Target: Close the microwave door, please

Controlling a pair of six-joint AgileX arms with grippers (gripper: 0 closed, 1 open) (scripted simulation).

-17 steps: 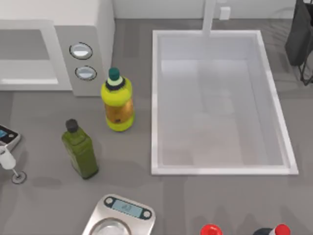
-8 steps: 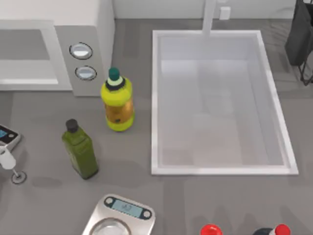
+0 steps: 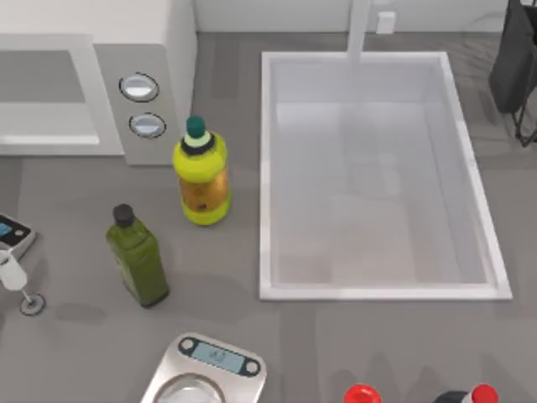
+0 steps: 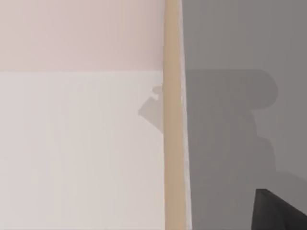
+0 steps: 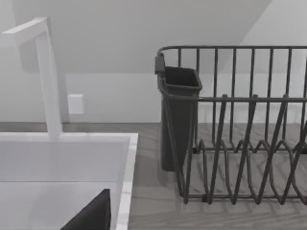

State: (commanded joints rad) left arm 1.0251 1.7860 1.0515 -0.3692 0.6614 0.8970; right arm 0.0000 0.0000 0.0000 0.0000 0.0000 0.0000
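Note:
The white microwave (image 3: 172, 63) stands at the back left of the table. Its grey cavity (image 3: 38, 80) lies bare to the top view, beside the grey control strip (image 3: 126, 101) with two silver dials. The microwave door is out of view, past the left border of the top view. A dark part of my left gripper (image 4: 280, 213) shows in the left wrist view, over a grey surface with a tan edge strip (image 4: 172, 143). A dark part of my right gripper (image 5: 91, 215) shows over the sink in the right wrist view.
A yellow bottle (image 3: 201, 172) and a dark green bottle (image 3: 138, 256) stand in front of the microwave. A silver scale (image 3: 210, 365) sits at the front edge. The white sink (image 3: 268, 168) fills the middle right, with a dark dish rack (image 5: 230, 124) beyond it. Red caps (image 3: 362, 393) are at the front right.

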